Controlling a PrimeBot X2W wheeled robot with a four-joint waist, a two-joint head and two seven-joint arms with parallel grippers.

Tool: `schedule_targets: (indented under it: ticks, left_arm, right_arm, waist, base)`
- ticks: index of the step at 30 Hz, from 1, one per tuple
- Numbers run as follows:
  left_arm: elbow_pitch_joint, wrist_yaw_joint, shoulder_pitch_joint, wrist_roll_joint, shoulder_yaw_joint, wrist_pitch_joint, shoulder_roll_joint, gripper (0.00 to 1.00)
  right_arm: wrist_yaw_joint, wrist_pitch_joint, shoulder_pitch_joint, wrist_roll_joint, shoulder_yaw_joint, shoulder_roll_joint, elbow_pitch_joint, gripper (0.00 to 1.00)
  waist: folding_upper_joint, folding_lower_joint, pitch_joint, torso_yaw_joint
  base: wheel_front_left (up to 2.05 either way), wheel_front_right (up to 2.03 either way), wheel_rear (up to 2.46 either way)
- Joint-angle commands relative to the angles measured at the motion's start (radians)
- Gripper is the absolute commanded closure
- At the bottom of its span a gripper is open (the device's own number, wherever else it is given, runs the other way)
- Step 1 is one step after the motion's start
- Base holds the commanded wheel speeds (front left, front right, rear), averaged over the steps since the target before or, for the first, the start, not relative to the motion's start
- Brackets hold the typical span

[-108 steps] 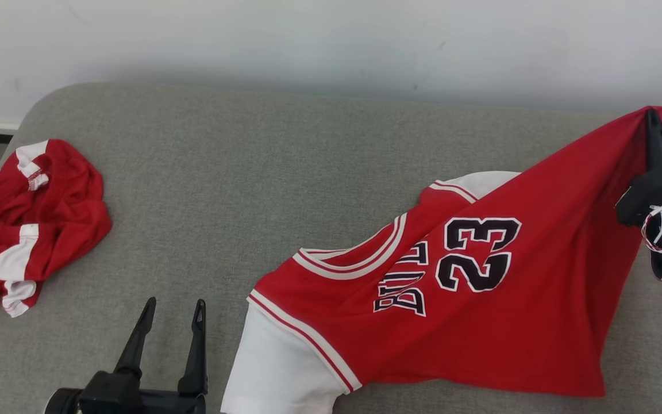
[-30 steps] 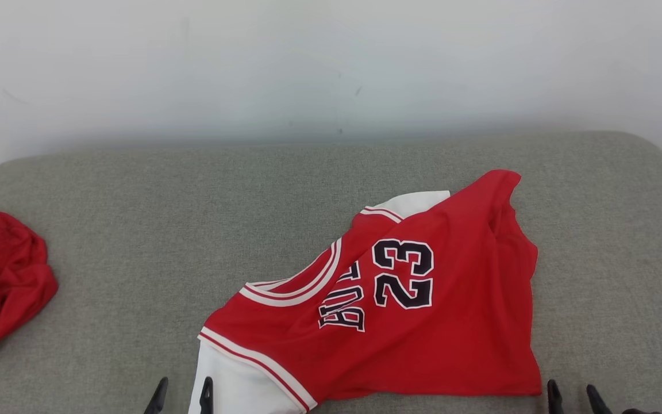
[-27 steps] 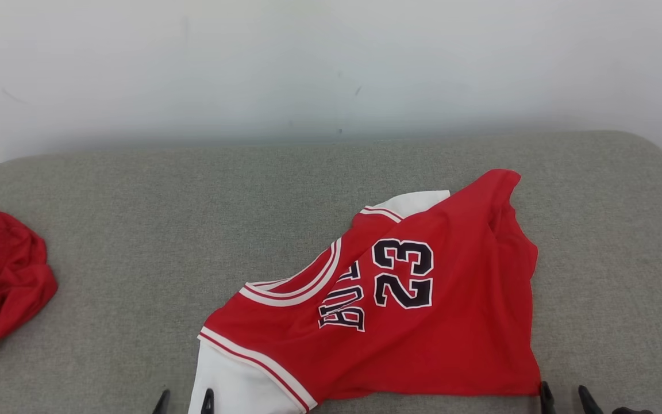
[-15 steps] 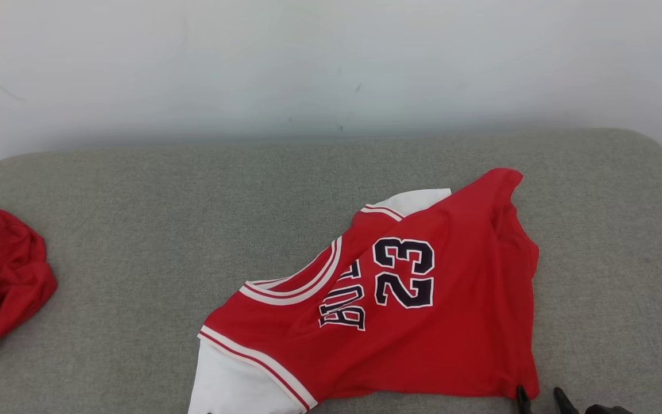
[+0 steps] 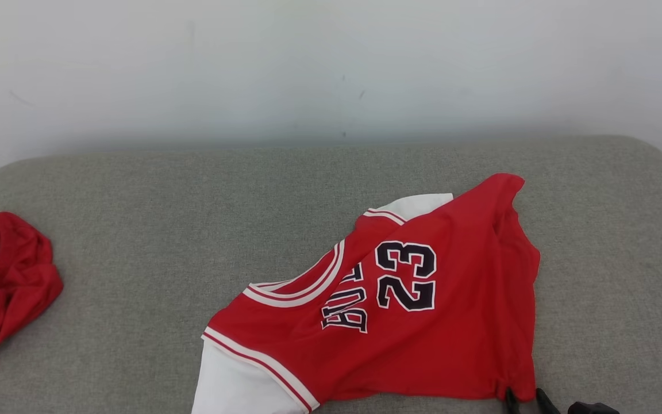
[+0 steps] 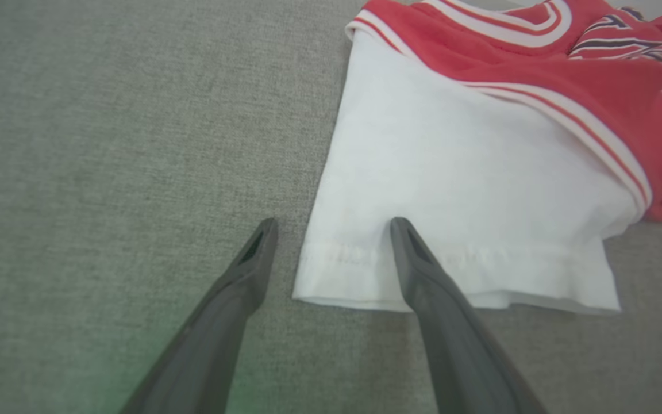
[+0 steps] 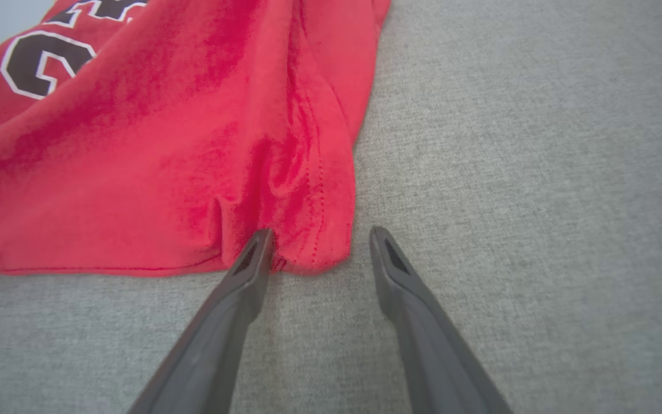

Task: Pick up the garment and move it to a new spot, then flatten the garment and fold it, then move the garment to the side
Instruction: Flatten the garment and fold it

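Sliding leftward over the last second, the right fingers [image 5: 523, 397] are now arriving at the near corner of the jersey [image 5: 423, 299], which they were standing clear of a moment ago. A few seconds back that arm was holding the far corner up. Now the jersey is lying released on the grey cushion [image 5: 135, 230], rumpled and slanting away ahead of both arms, with a second red garment [image 5: 3, 287] bunched well off to the left. To me this looks like the flattening step getting going, with each arm lining up on a corner to pull the cloth out.

From the head camera the right fingers are barely peeking in. The right wrist camera is showing them spread apart around the hem corner [image 7: 308, 253], one tip touching red cloth and the other over bare cushion. The left wrist camera is showing the left fingers [image 6: 334, 221] spread too, straddling the outer corner of the white sleeve [image 6: 457, 190], gripping nothing yet.
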Motion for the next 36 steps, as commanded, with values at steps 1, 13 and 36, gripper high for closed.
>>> schedule_targets:
  ticks: [1, 13, 36]
  left_arm:
    - [0.029, 0.001, -0.010, -0.010, -0.010, 0.002, 0.000, 0.00]
    - [-0.100, 0.001, 0.044, -0.043, -0.007, 0.000, 0.023, 1.00]
    - [-0.476, 0.001, -0.298, -0.082, -0.058, 0.089, 0.201, 1.00]
  right_arm:
    - [0.001, -0.001, -0.011, -0.006, 0.006, 0.004, 0.010, 0.60]
    - [0.001, -0.001, 0.057, -0.004, -0.028, -0.017, -0.094, 1.00]
    - [0.001, 0.070, -0.194, 0.189, 0.107, -0.241, -0.362, 1.00]
  waist:
    - [0.0000, 0.0000, -0.001, 0.000]
    - [0.0000, 0.0000, -0.022, 0.016]
    - [0.0000, 0.0000, 0.046, -0.025]
  base:
    - [0.00, 0.00, 0.00]
    - [0.00, 0.00, 0.00]
    - [0.00, 0.00, 0.00]
